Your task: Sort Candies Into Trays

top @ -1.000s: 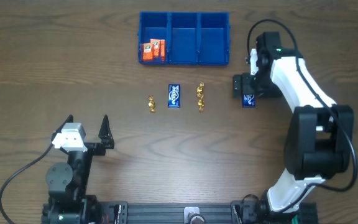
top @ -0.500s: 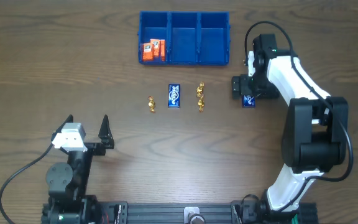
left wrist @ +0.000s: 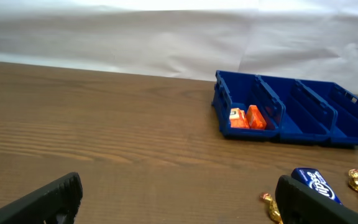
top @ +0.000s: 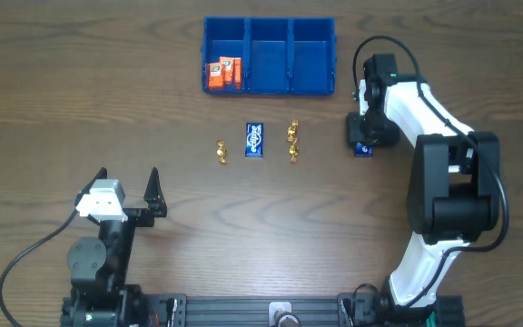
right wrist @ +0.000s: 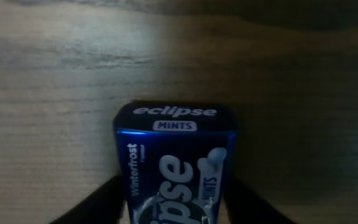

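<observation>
A blue mint box (right wrist: pixel 176 162) lies on the wooden table right of the tray, and my right gripper (top: pixel 363 138) is down over it, fingers pressed against its two long sides; the box's near end (top: pixel 363 149) pokes out below the gripper. A second blue mint box (top: pixel 254 139) lies mid-table with gold wrapped candies beside it: one to its left (top: pixel 222 151) and two to its right (top: pixel 292 142). The blue three-compartment tray (top: pixel 269 89) holds orange candy boxes (top: pixel 223 74) in its left compartment. My left gripper (top: pixel 127 184) stands open near its base, holding nothing.
The tray's middle and right compartments (top: pixel 311 56) hold nothing. In the left wrist view the tray (left wrist: pixel 303 127) stands far ahead, with the mint box (left wrist: pixel 316 184) and gold candies (left wrist: pixel 271 205) nearer. Bare wood stretches across the table's left half.
My right arm's wrist has lowered over the right-hand mint box and its fingers have narrowed onto the box. The left arm has not moved.
</observation>
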